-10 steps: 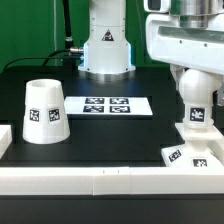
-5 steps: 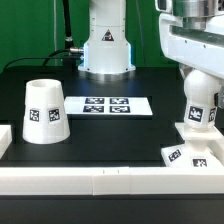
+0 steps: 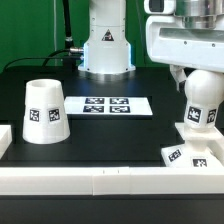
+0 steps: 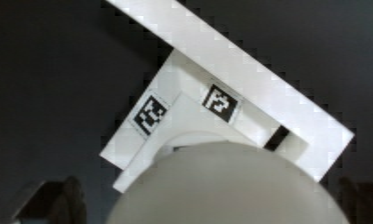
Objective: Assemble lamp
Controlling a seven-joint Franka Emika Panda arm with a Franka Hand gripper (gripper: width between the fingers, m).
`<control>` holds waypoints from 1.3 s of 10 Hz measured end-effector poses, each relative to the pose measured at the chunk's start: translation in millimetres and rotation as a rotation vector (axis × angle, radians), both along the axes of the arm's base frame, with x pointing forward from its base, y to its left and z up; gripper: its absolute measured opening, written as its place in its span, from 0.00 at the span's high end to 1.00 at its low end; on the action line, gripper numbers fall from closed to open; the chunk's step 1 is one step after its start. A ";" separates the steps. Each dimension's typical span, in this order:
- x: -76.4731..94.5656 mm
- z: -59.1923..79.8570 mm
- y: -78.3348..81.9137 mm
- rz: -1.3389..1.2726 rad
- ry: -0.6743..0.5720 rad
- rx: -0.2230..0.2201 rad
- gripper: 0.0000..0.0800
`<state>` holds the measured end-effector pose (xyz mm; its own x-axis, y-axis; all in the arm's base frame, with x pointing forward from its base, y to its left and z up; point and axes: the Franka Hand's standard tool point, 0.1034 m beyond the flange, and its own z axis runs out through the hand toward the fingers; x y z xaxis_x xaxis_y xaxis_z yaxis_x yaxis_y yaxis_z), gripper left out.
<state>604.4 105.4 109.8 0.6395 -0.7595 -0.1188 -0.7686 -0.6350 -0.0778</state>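
Observation:
The white round-topped bulb [image 3: 200, 103] stands upright on the low sloped square base [image 3: 183, 154] at the exterior view's right. My gripper [image 3: 193, 76] hangs just above the bulb's top. In the wrist view the bulb's dome [image 4: 218, 185] fills the space between my two dark fingers [image 4: 55, 200], which stand apart on either side of it with a gap showing. The base [image 4: 192, 105] lies beneath it with its tags showing. The conical shade [image 3: 43, 111] stands by itself at the exterior view's left, mouth up.
The marker board [image 3: 108, 105] lies flat in the middle of the black table. A white raised wall [image 3: 100, 180] runs along the near edge. The robot's white pedestal [image 3: 106, 45] stands at the back.
My gripper housing swung to the exterior view's right and came back left. The bulb's top now sits slightly farther right than a second ago. The shade has not moved.

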 end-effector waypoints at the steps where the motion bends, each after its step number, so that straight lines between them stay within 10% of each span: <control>1: 0.0 0.0 0.0 0.079 -0.011 0.001 0.13; 13: 4.3 9.2 -6.0 1.358 -0.105 -0.045 0.13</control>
<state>608.8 99.4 119.0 0.8835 0.4681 -0.0159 0.4666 -0.8826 -0.0563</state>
